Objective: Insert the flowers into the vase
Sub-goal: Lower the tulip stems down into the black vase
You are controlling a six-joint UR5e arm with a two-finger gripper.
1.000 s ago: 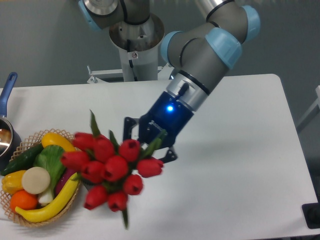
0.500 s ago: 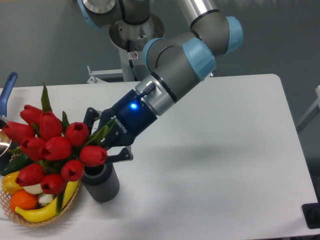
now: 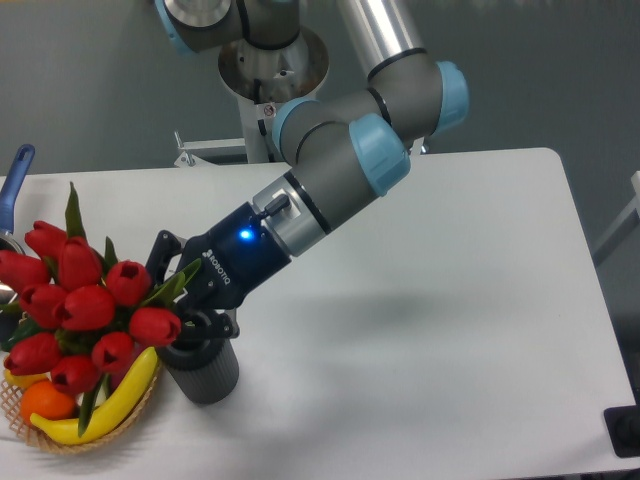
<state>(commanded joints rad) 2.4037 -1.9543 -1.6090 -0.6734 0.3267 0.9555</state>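
Flowers: we see the bunch of red closed-bud tulips with green stems and long leaves [image 3: 85, 310] fanning out to the far side of the pincer, buds leaning over the basket; since half a second ago it has swung further that way and tipped lower.
Vase: the short matte dark grey cylinder [image 3: 203, 368] stands just below the pincer tips, its mouth now largely covered by them and by the stem ends.
Pincer: the black two-finger pincer [image 3: 188, 300] is pinching the green stems, and has come across from beside the vase to right over its mouth.
Meaning: we judge the stems are at or entering the mouth; whether they are inside is hidden.
Surroundings: the wicker basket of fruit and vegetables [image 3: 60, 440] sits beside the vase on the white bench [image 3: 450, 330]; a blue-handled pot [image 3: 14, 180] is further off.
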